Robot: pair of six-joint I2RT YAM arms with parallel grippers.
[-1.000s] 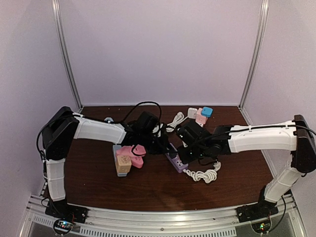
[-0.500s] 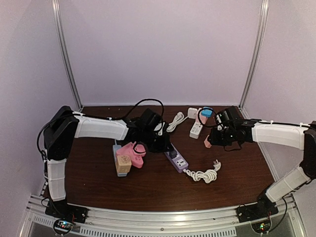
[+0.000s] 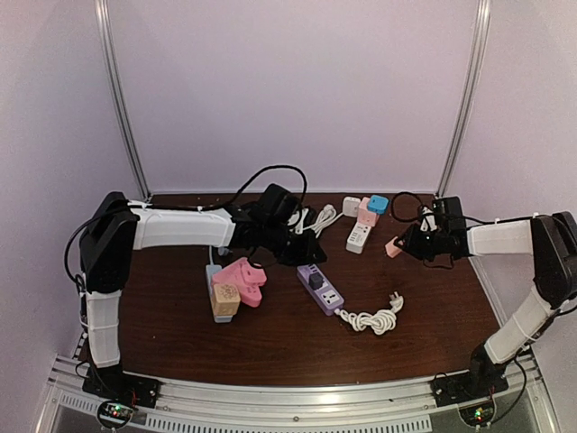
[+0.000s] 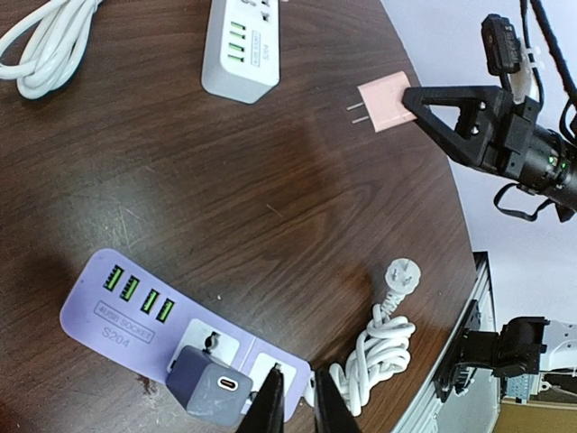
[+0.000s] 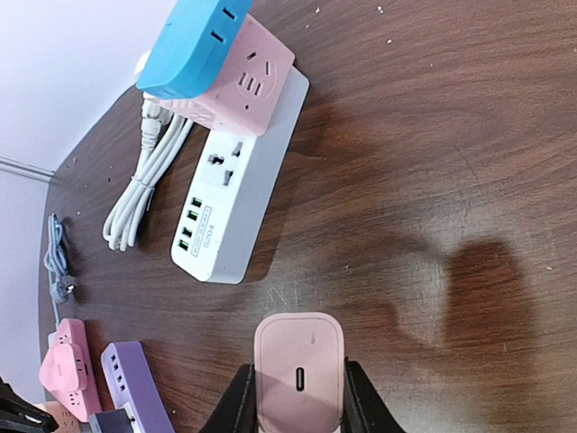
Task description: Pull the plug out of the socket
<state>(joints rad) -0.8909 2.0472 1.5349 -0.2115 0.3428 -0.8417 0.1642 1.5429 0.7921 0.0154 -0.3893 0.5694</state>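
Pink square two-pin plug [image 5: 298, 374]: clamped in right gripper [image 5: 297, 401], aloft over right side of brown wooden desk [image 3: 270, 352], well apart from purple plastic power strip [image 4: 126, 302]. Left gripper [image 4: 297, 410]: fingers nearly together, empty, over strip's end.

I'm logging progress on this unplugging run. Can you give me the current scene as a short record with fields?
plug: pink plug, prongs bare, in no socket
held by: right tool, shut on the plug's sides
socket: purple strip, lying flat, well apart from the plug
also in strip: grey adapter, with an empty socket beside it
left tool: over the strip's socket end, fingers close together, holding nothing
task state: plug appears pulled free
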